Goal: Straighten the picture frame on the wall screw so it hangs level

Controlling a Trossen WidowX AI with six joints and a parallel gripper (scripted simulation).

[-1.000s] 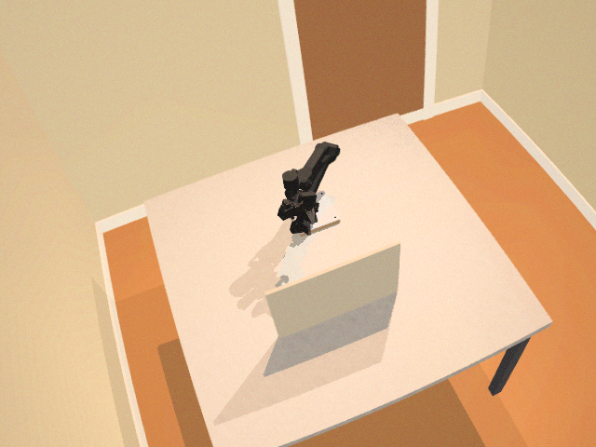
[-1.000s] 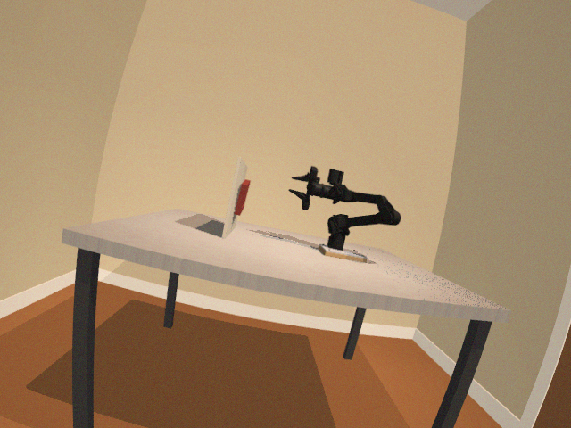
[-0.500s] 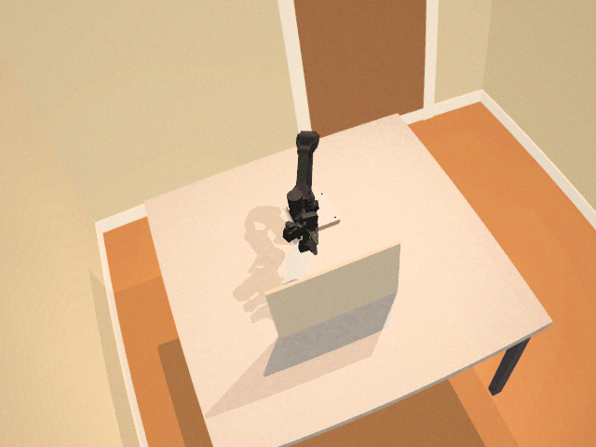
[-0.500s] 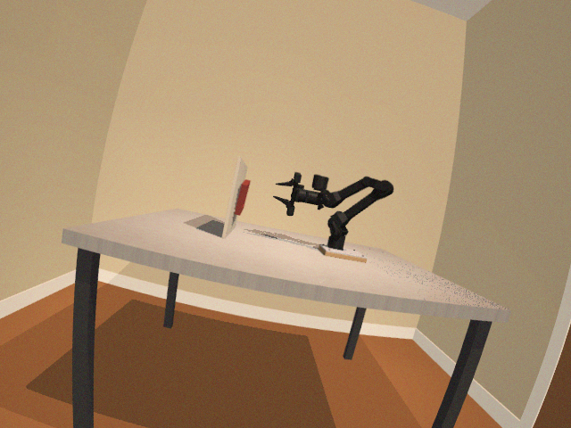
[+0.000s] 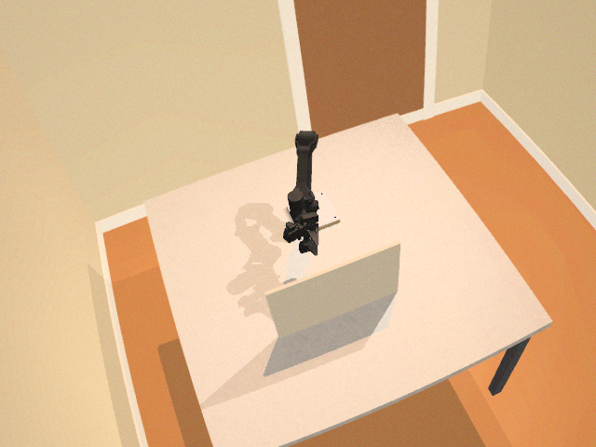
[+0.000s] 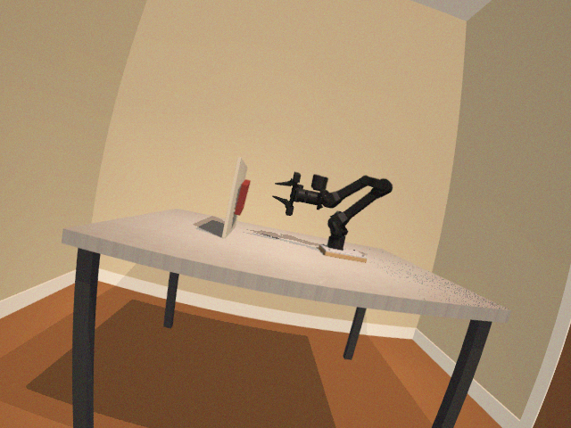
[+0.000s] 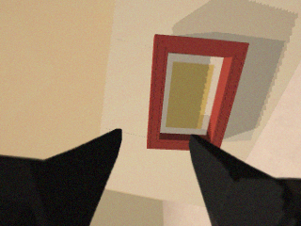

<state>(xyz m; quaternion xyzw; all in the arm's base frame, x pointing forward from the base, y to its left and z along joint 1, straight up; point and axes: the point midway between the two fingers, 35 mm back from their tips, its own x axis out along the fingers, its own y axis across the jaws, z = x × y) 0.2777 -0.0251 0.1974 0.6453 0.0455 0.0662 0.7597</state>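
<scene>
The red picture frame (image 6: 243, 198) (image 7: 155, 94) hangs on the face of the upright panel (image 5: 336, 283) (image 6: 233, 193) (image 7: 126, 85). In the wrist view its lower edge is not parallel to the panel's bottom edge. Measured against that edge, its right side looks higher. The screw and the notched strip are hidden. My gripper (image 6: 274, 190) (image 7: 155, 137) is open and empty, its fingers pointing at the panel. In the exterior view a gap separates the fingertips from the frame. In the wrist view the right fingertip overlaps the frame's lower edge. The top camera sees only the panel's back.
The panel stands on the table (image 5: 452, 269) (image 6: 184, 251). My arm's base plate (image 5: 329, 211) (image 6: 345, 254) is on the table, on the frame's side of the panel. Shadows of the arm and panel fall across the table top. A brown door (image 5: 360, 58) is in the wall behind the arm.
</scene>
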